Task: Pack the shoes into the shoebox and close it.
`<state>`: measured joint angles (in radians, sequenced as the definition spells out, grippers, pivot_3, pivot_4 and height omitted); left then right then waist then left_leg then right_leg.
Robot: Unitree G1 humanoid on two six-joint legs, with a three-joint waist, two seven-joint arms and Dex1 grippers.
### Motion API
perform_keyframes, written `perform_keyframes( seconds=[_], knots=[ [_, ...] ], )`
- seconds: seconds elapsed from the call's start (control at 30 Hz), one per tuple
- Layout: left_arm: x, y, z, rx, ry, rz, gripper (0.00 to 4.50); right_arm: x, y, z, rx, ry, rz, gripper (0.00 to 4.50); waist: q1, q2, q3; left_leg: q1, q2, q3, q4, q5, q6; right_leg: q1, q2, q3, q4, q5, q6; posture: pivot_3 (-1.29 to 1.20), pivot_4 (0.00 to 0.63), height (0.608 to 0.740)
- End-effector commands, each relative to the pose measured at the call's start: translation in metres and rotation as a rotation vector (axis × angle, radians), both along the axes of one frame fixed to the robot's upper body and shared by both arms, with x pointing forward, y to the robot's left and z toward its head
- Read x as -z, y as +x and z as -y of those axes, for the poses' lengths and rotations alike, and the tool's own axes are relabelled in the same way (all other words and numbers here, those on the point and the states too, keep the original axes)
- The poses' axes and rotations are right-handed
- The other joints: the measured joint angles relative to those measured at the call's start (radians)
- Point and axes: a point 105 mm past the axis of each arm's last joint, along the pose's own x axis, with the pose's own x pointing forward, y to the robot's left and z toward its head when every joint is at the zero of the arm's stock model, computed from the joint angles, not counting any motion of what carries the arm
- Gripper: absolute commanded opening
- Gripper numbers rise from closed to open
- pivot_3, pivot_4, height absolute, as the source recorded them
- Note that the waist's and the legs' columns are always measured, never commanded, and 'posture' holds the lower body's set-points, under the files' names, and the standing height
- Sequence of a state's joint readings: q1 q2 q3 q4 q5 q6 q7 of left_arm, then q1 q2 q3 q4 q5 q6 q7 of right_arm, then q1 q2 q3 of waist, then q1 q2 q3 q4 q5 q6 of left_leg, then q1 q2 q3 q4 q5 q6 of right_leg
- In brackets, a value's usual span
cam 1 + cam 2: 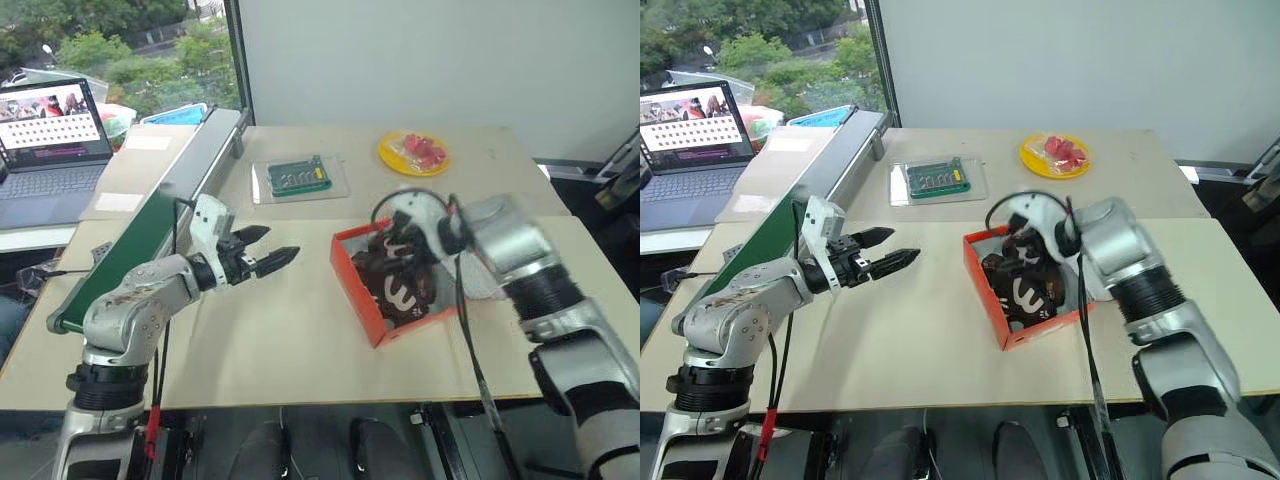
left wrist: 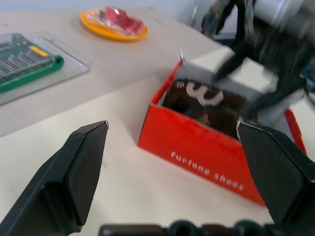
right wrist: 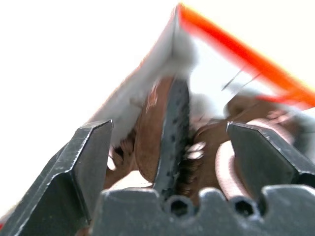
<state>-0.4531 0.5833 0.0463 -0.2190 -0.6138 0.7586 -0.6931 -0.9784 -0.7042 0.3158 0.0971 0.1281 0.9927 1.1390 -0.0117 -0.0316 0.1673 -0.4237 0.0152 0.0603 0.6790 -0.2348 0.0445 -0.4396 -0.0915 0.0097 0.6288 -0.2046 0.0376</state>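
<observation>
Shoebox sits open toward the tabletop's right half, nearer the front edge than the back, with both shoes lying inside it, dark brown with pale markings. Right gripper hangs just over the box's back end, fingers spread wide with nothing between them, shoes directly below the tips. Left gripper is also spread and empty, hovering over bare tabletop well to the left of the box and pointing toward its orange side wall; green hex key set and yellow plate lie near the back edge.
</observation>
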Motion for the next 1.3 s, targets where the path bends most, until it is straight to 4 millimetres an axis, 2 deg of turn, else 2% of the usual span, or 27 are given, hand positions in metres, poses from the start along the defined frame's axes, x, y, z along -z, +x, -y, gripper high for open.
perform_keyframes(
  seconds=[0.03, 0.13, 0.2, 0.3, 0.37, 0.5, 0.6, 0.67, 0.7, 0.73, 0.83, 0.97, 1.03, 1.13, 1.3],
  knots=[
    [-0.011, 0.000, 0.010, 0.107, 0.051, 0.066, 4.50, -0.054, -0.025, 0.009, -0.005, 0.087, 0.082, 4.46, 0.008, 0.000, 0.000, -0.001, 0.000, 0.000, 0.000, 0.000, 0.000, 0.000, 0.000, -0.001, -0.001, 0.000, 0.000, 0.00, 0.150, 0.740],
    [-0.011, 0.001, 0.017, 0.186, 0.085, 0.072, 4.50, -0.065, -0.041, 0.027, 0.071, 0.120, 0.089, 4.46, 0.021, 0.000, 0.000, -0.001, -0.001, 0.000, 0.001, 0.000, 0.001, 0.001, -0.001, -0.001, -0.005, 0.000, 0.000, 0.00, 0.150, 0.740],
    [-0.012, 0.001, 0.023, 0.251, 0.107, 0.073, 4.50, -0.058, -0.058, 0.046, 0.135, 0.104, 0.060, 4.46, 0.027, 0.000, 0.000, 0.000, -0.001, 0.000, 0.001, 0.000, 0.001, 0.001, -0.001, -0.001, -0.005, 0.000, 0.000, 0.00, 0.150, 0.740],
    [-0.014, -0.001, 0.030, 0.360, 0.132, 0.067, 4.50, -0.048, -0.087, 0.070, 0.257, 0.127, -0.002, 3.76, 0.034, 0.000, 0.000, -0.001, -0.001, 0.000, 0.001, -0.001, 0.001, 0.002, -0.001, -0.002, -0.006, 0.000, 0.000, 0.00, 0.150, 0.740],
    [-0.014, 0.001, 0.033, 0.407, 0.153, 0.064, 4.50, -0.039, -0.104, 0.086, 0.331, 0.125, -0.026, 3.06, 0.032, 0.000, 0.000, -0.002, -0.001, 0.000, 0.002, -0.001, 0.002, 0.002, -0.001, -0.001, -0.005, 0.000, 0.000, 0.00, 0.150, 0.740],
    [-0.017, 0.008, 0.039, 0.475, 0.193, 0.078, 4.50, -0.006, -0.135, 0.117, 0.487, 0.074, -0.089, 1.69, 0.032, 0.000, 0.000, -0.001, -0.002, 0.000, 0.003, -0.001, 0.002, 0.003, 0.000, -0.001, -0.006, -0.001, 0.000, 0.00, 0.150, 0.740],
    [-0.018, 0.012, 0.042, 0.500, 0.210, 0.090, 4.50, 0.009, -0.146, 0.124, 0.537, 0.125, -0.105, 0.71, 0.021, 0.000, 0.000, 0.000, -0.002, 0.001, 0.004, -0.001, 0.002, 0.004, 0.001, 0.001, -0.005, -0.001, 0.001, 0.00, 0.150, 0.740],
    [-0.020, 0.012, 0.046, 0.523, 0.220, 0.100, 4.50, 0.037, -0.150, 0.135, 0.595, 0.146, -0.114, 0.05, 0.020, -0.001, 0.000, 0.001, -0.001, 0.001, 0.005, -0.001, 0.002, 0.004, 0.001, 0.001, -0.004, -0.001, 0.001, 0.00, 0.150, 0.740],
    [-0.021, 0.012, 0.047, 0.533, 0.222, 0.104, 4.50, 0.049, -0.151, 0.139, 0.620, 0.147, -0.116, 0.05, 0.021, -0.001, -0.001, 0.002, -0.001, 0.000, 0.005, -0.001, 0.002, 0.005, 0.002, 0.001, -0.004, -0.001, 0.002, 0.00, 0.150, 0.740],
    [-0.022, 0.011, 0.048, 0.543, 0.221, 0.104, 4.50, 0.060, -0.150, 0.141, 0.643, 0.157, -0.110, 0.05, 0.022, -0.001, -0.001, 0.002, -0.001, 0.000, 0.005, -0.001, 0.002, 0.007, 0.003, 0.000, -0.005, -0.001, 0.002, 0.00, 0.150, 0.740],
    [-0.024, 0.009, 0.046, 0.556, 0.236, 0.104, 4.50, 0.089, -0.132, 0.151, 0.706, 0.145, -0.001, 0.05, 0.012, -0.001, -0.001, 0.003, -0.002, 0.000, 0.006, -0.001, 0.002, 0.007, 0.002, 0.002, -0.004, -0.002, 0.002, 0.00, 0.150, 0.740],
    [-0.026, 0.009, 0.040, 0.530, 0.254, 0.104, 4.50, 0.128, -0.109, 0.158, 0.763, 0.167, 0.057, 0.05, 0.006, -0.001, -0.001, 0.004, -0.002, 0.001, 0.006, -0.001, 0.002, 0.007, 0.002, 0.003, -0.003, -0.002, 0.003, 0.00, 0.150, 0.740],
    [-0.026, 0.009, 0.037, 0.511, 0.264, 0.107, 4.50, 0.137, -0.093, 0.160, 0.798, 0.209, 0.095, 0.05, -0.002, -0.001, -0.001, 0.004, -0.002, 0.001, 0.006, -0.001, 0.002, 0.007, 0.002, 0.002, -0.003, -0.002, 0.003, 0.00, 0.150, 0.740],
    [-0.028, 0.008, 0.034, 0.501, 0.265, 0.105, 4.50, 0.144, -0.084, 0.163, 0.809, 0.197, 0.115, 0.05, -0.002, 0.003, -0.001, 0.004, -0.002, 0.001, 0.006, -0.001, 0.002, 0.006, 0.002, 0.003, -0.003, -0.002, 0.003, 0.00, 0.150, 0.740],
    [-0.028, 0.005, 0.027, 0.472, 0.275, 0.096, 4.50, 0.156, -0.055, 0.178, 0.863, 0.186, 0.150, 0.05, -0.005, 0.003, -0.001, 0.004, -0.001, 0.002, 0.006, -0.001, 0.002, 0.007, 0.002, 0.003, -0.003, -0.002, 0.003, 0.00, 0.150, 0.740]
  ],
)
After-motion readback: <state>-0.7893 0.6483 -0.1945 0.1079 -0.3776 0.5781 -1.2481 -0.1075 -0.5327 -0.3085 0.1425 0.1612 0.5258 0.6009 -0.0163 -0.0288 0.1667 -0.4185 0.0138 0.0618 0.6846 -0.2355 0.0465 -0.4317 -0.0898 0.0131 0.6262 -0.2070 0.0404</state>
